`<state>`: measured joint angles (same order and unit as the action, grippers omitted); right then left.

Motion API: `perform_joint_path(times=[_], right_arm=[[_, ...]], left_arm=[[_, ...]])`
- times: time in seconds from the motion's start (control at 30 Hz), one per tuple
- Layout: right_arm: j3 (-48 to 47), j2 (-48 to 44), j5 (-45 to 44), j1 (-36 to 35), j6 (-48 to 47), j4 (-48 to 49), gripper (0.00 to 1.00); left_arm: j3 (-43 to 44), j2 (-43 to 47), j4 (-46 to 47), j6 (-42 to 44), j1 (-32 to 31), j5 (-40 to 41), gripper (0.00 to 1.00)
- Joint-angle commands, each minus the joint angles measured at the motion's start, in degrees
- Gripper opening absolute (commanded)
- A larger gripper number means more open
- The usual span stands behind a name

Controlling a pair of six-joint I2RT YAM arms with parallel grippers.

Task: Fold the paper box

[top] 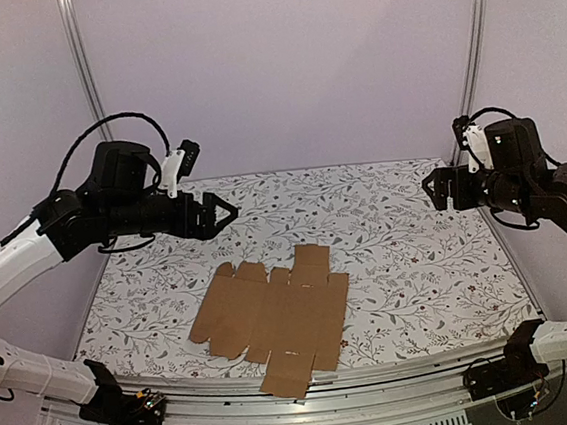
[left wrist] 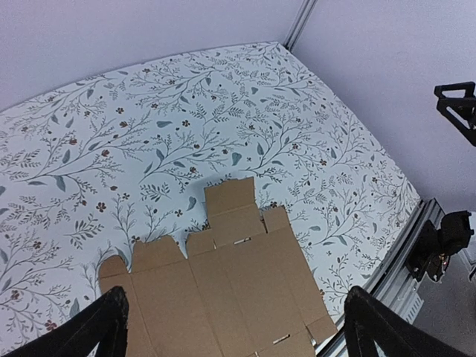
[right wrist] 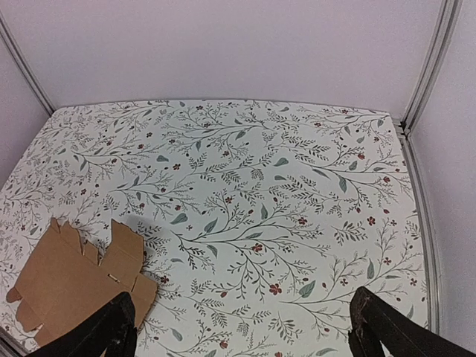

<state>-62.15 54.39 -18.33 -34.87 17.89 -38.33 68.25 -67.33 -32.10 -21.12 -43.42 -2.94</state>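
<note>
The paper box (top: 279,318) is a flat brown die-cut cardboard sheet with creases, flaps and tabs, lying unfolded on the floral table near its front edge. In the left wrist view the paper box (left wrist: 223,282) lies far below, between my spread fingers. In the right wrist view the paper box (right wrist: 74,279) shows at lower left. My left gripper (top: 221,214) hangs open high above the table, left of and behind the sheet. My right gripper (top: 440,189) hangs open high at the right, far from the sheet. Neither holds anything.
The floral table (top: 408,251) is bounded by white walls with metal corner posts (top: 473,43). A metal rail (top: 384,419) runs along the front edge, where both arm bases sit. The right gripper (left wrist: 457,104) shows at the right edge of the left wrist view.
</note>
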Motion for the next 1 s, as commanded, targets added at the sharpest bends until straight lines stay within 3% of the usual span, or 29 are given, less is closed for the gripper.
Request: perform_joint_path(times=[0.0,0.17,0.37,0.73,0.97], right_arm=[[1.45,-3.53,1.45,-0.32,0.81,2.33,0.99],[2.23,-2.55,3.11,-0.36,0.84,2.13,0.99],[3.73,-0.15,12.48,-0.32,1.48,4.9,0.99],[12.29,10.21,26.29,-2.03,13.87,18.48,0.99],[13.72,20.85,28.12,-5.83,20.54,25.17,0.99]], left_arm=[[-0.72,-1.04,-1.22,-0.19,0.53,1.12,0.99],[-2.23,-1.66,-0.55,-1.6,0.53,-0.41,0.99],[-5.51,-1.56,0.36,-3.29,0.53,-0.08,0.99],[-10.84,-4.21,0.48,-7.78,1.08,6.7,1.0],[-17.24,-5.71,6.25,-10.68,9.96,-3.81,0.99]])
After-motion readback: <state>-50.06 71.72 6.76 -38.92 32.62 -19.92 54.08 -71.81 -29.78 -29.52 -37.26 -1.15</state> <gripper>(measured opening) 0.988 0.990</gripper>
